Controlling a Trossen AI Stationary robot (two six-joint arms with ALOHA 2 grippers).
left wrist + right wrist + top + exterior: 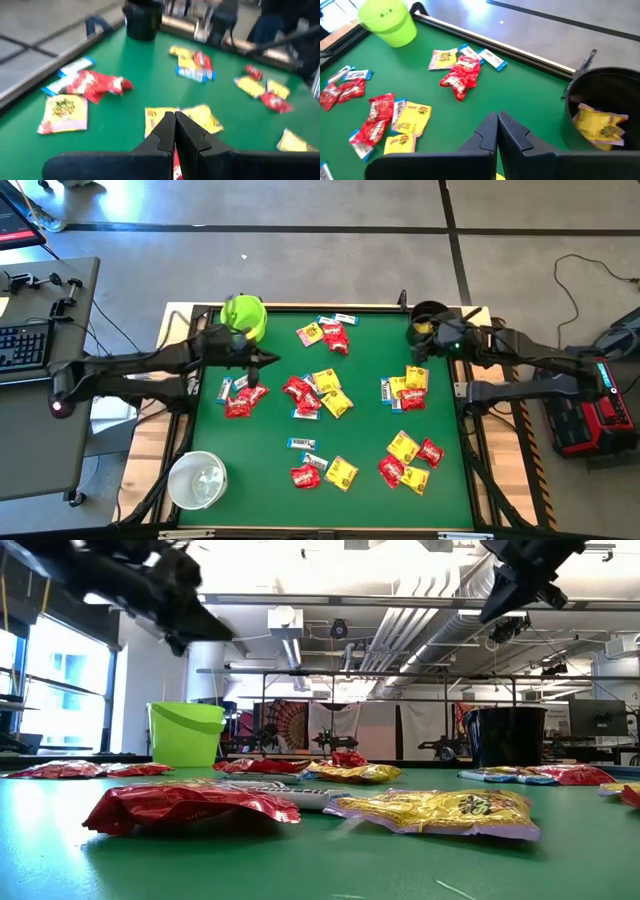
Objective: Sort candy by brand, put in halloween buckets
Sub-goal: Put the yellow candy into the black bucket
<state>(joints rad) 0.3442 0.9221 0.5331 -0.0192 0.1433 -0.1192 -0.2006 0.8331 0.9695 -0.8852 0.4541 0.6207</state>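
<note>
Green felt covered the table (360, 415), candy scattered across it, both claws empty.

Left claw (268, 360) hung at about ten o'clock on the table, fingers pressed together on nothing, just beside the lime green bucket (244, 316). Right claw (436, 337) hovered at two o'clock by the black bucket (428, 315), its fingers also together and empty; at least two yellow packets (599, 124) already lay inside that pail. A white translucent bucket (197, 480) sat at seven o'clock. Crinkly red packets (301, 392), glossy yellow packets (404, 446) and slim white-and-blue bars (302, 443) lay in loose overlapping heaps. Judging from that overlap, a pinch could lift two brands at once, or slick foil could slip free, and a low swing might tip a light plastic pail.
</note>
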